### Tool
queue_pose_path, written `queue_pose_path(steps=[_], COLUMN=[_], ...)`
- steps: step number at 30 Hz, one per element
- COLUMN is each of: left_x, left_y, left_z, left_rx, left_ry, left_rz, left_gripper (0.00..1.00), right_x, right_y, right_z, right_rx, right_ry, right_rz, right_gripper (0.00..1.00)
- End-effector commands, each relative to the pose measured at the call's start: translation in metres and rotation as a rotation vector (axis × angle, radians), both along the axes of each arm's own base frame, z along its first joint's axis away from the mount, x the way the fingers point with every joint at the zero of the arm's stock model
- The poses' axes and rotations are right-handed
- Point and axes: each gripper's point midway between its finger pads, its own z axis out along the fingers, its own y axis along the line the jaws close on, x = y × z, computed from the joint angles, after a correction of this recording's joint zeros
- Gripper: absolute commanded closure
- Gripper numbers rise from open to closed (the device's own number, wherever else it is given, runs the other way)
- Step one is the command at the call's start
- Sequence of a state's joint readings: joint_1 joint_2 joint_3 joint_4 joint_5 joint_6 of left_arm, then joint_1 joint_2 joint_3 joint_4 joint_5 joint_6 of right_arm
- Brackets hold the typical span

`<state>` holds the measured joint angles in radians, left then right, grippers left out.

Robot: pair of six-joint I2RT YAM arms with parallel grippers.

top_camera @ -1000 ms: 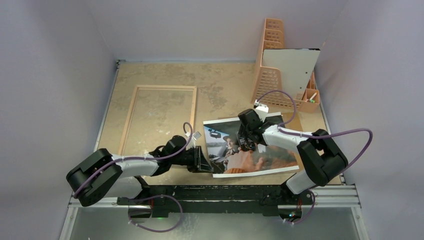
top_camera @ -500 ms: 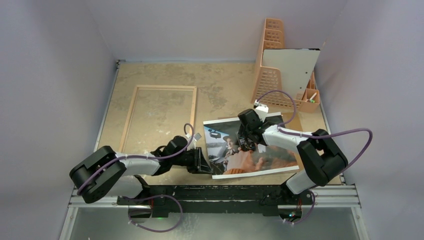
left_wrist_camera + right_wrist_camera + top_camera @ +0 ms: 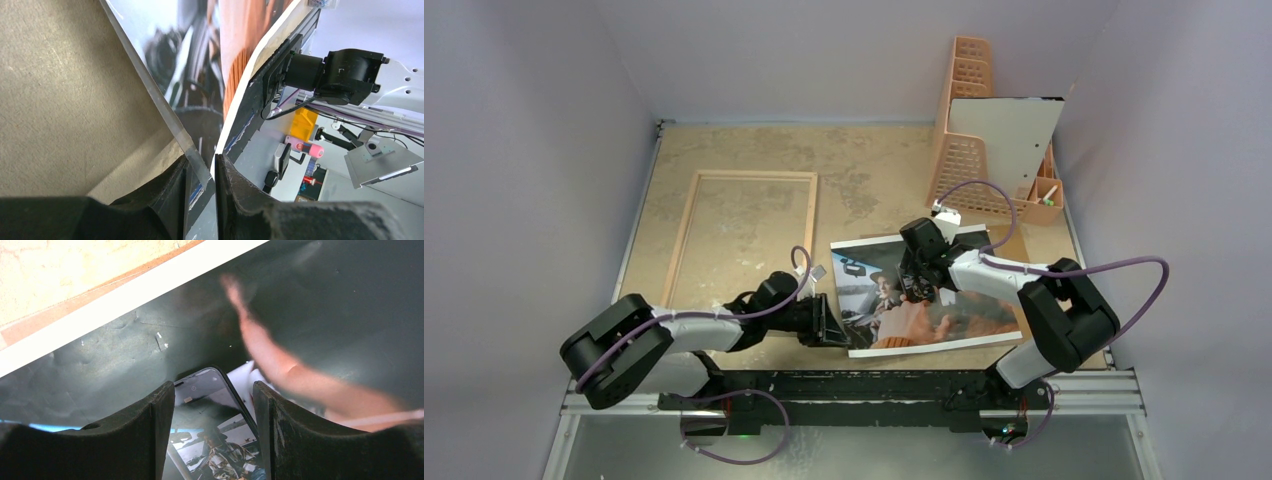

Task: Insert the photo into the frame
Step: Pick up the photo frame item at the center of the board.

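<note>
- The frame (image 3: 754,175) lay flat on the left half of the table (image 3: 874,170), wood rim up and long side running away from the arms. It sat at about 11 o'clock from the left gripper (image 3: 827,322), apart from it, and nothing touched it.
- The left gripper reached low across the table toward 3 o'clock. In the wrist view its fingers (image 3: 172,192) stood almost together, still a little open around the photo's near left corner, with the sheet's thin edge between them (image 3: 202,162). That corner was lifted slightly off the table.
- The photo (image 3: 964,310) lay face up near the front edge, well to the right of the frame, at 4 o'clock from it. From the left gripper it spread toward 3 o'clock. Its white border and dark print ran through the middle of the left wrist view (image 3: 200,60).
- The right gripper (image 3: 916,285) stood over the photo's upper middle and pointed down at it. Its fingers (image 3: 150,435) were spread well apart and held nothing; the print (image 3: 325,315) showed in the gap (image 3: 212,390). Whether the tips touched the paper I cannot tell.
- A strip of brown board (image 3: 1019,245) showed past the photo's far right corner.
- A peach rack (image 3: 959,160) stood at 1 o'clock from the right gripper, against the back right, with a white board (image 3: 1009,130) upright in it.
</note>
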<state>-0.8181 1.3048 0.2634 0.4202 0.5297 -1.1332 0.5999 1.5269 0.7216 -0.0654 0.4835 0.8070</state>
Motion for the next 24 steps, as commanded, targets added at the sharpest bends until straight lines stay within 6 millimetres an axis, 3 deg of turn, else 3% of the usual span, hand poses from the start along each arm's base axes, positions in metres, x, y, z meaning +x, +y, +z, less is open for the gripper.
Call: queue_pose_path(steps=[1,10,16,24], left_x=[0.002,0.002,0.003,0.017], left_y=[0.002,0.005,0.004,-0.003], left_z=[0.004,0.002,0.005,0.028], left_rx=[-0.018,-0.012,-0.019,0.004], left_ry=[-0.023,-0.023,-0.029,-0.079], left_rz=[0.003,0.012,0.012,0.017], left_gripper=[0.75,0.85,1.00,1.00], right_x=[-0.035,-0.036,-0.035,-0.027], right_y=[-0.013,-0.013,-0.012,-0.013], right_z=[-0.034,-0.033,-0.032,-0.008], right_rx=[-0.039,-0.038,-0.033,-0.026], right_ry=[0.161,0.162,0.157,0.100], right_rz=[0.003,0.005,0.004,-0.012], right_gripper=[0.39,0.39,0.39,0.36])
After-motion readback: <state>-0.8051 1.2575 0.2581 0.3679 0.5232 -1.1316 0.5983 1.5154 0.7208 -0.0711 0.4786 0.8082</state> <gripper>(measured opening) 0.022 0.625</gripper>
